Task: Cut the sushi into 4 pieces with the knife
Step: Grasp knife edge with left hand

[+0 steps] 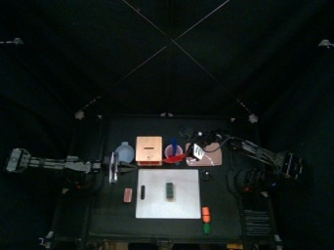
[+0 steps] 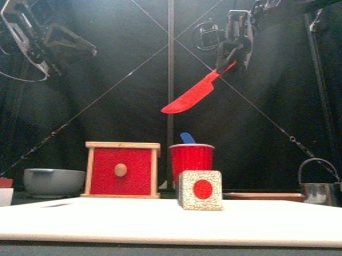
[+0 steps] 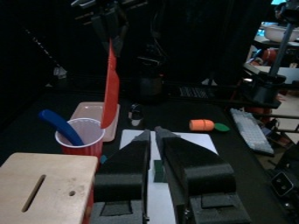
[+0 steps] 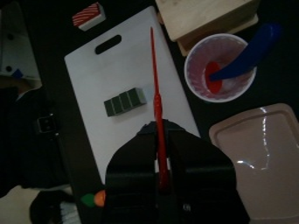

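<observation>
Top view, roll: the sushi roll (image 1: 171, 189) lies on the white cutting board (image 1: 186, 179) in the middle of the bench (image 1: 104, 220). It is one dark bar with no gap showing.
Top view, arms: the left arm comes in high beside the board's left edge. The right arm reaches over the back of the bench, near the red cup (image 1: 174, 151).
Front view, knife: the right gripper (image 2: 227, 63) has its fingers pinching the handle of the red knife (image 2: 195, 94). It holds the knife high in the air, blade slanting down, well above the cup.
Front view, spare: the blue knife (image 2: 187, 138) stands in the cup, unused.
Left wrist view, left gripper: the left gripper (image 3: 155, 166) has its fingers spread with nothing between them. It hovers above the board, which shows in the gap.
Right wrist view, blade and roll: the blade's line passes just beside the roll. The blocks sit joined in one row.
Done: the knife is in hand and roughly over the cup.
Left: every cut. Judging by the unbroken row, the roll is whole, so three separations remain to make four pieces. The blade has yet to come down, and the left gripper has yet to steady the roll.
</observation>
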